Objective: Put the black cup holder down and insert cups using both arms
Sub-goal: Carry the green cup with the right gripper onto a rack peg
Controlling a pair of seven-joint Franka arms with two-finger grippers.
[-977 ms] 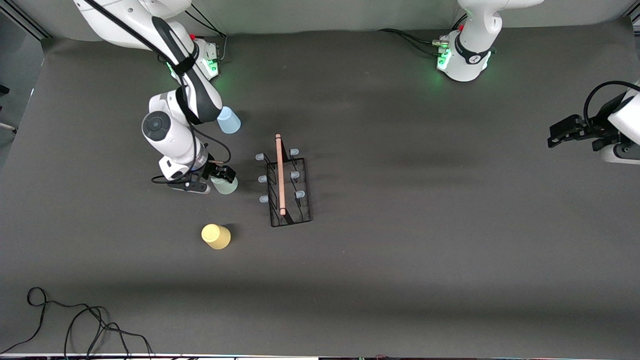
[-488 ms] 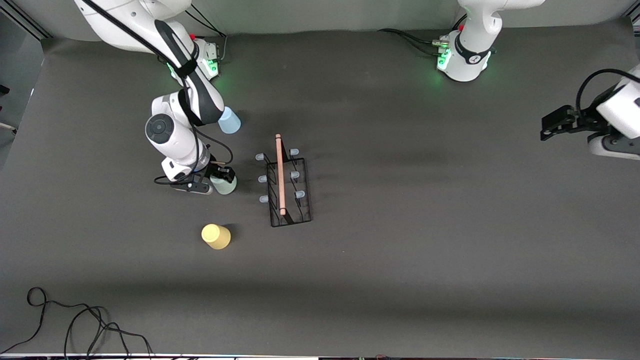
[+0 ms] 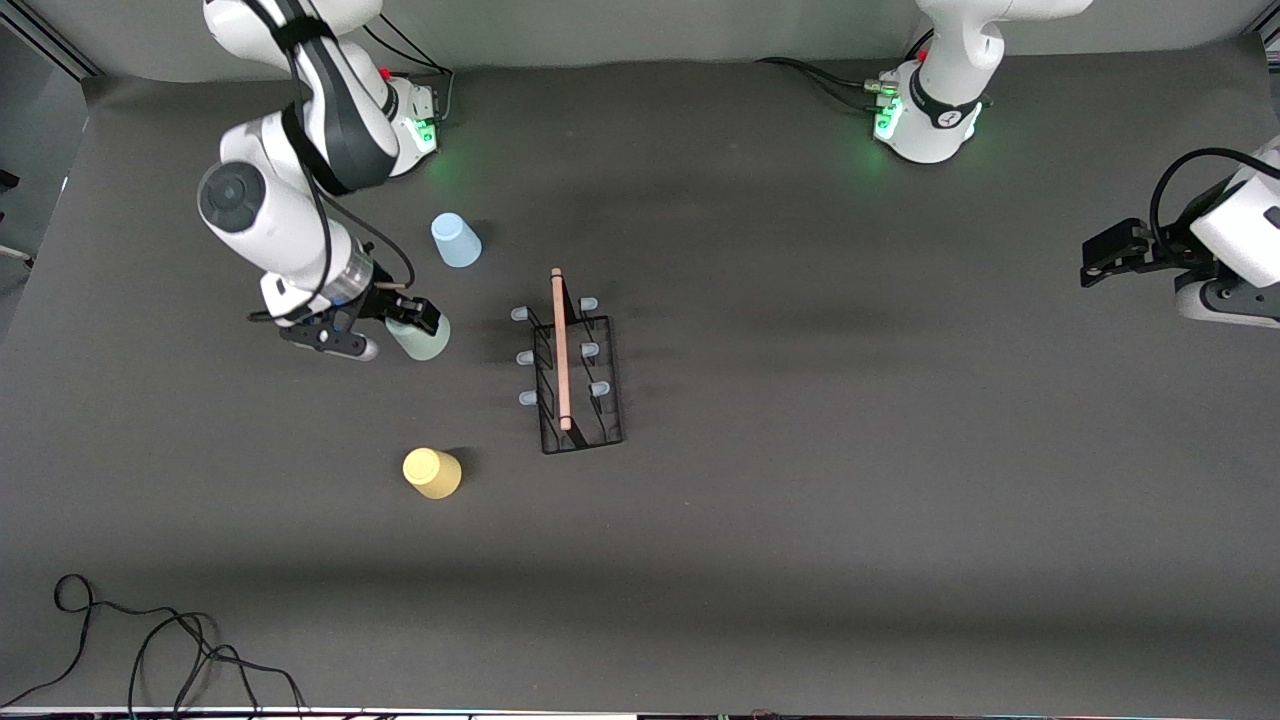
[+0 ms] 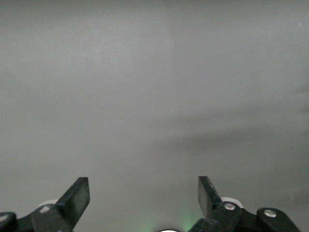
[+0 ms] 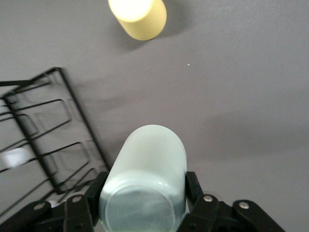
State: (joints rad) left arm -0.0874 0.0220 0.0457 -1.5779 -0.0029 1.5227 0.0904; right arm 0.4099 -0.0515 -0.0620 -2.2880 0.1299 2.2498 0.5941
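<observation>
The black cup holder (image 3: 575,375) stands upright mid-table, its wooden rod handle (image 3: 560,345) on top; part of its wire frame shows in the right wrist view (image 5: 46,140). My right gripper (image 3: 405,322) is shut on the pale grey-green cup (image 3: 420,338), also in the right wrist view (image 5: 147,179), lifted above the mat beside the holder toward the right arm's end. The light blue cup (image 3: 455,240) stands upside down farther from the front camera. The yellow cup (image 3: 432,472), also in the right wrist view (image 5: 138,17), stands nearer. My left gripper (image 3: 1100,262) is open and empty at the left arm's end (image 4: 144,193).
A loose black cable (image 3: 150,650) lies at the table's near edge toward the right arm's end. The arm bases (image 3: 925,110) glow green along the top edge. Dark mat (image 3: 850,450) spreads between the holder and the left arm.
My right gripper has lifted the grey-green cup almost straight up off the mat. The left gripper shifted slightly.
</observation>
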